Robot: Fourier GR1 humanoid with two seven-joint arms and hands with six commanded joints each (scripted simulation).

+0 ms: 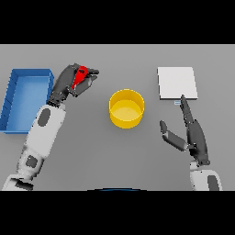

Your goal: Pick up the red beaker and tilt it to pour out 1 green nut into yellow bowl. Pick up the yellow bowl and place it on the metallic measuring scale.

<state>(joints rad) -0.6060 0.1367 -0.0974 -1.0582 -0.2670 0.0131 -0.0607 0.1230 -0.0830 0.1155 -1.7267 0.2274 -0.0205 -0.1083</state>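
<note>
The red beaker (81, 75) is held in my left hand (69, 82) at the upper left, fingers and thumb curled round it; only part of the beaker shows between them. It sits left of and a little farther back than the yellow bowl (126, 109), which stands at the table's middle and looks empty. The metallic measuring scale (177, 82) is a pale square plate at the upper right. My right hand (193, 133) rests open just in front of the scale, fingers straight and pointing toward it, thumb spread to the left. No green nut is visible.
A blue open bin (13, 98) stands at the far left, close beside my left forearm. The grey table (119, 156) stretches across the view.
</note>
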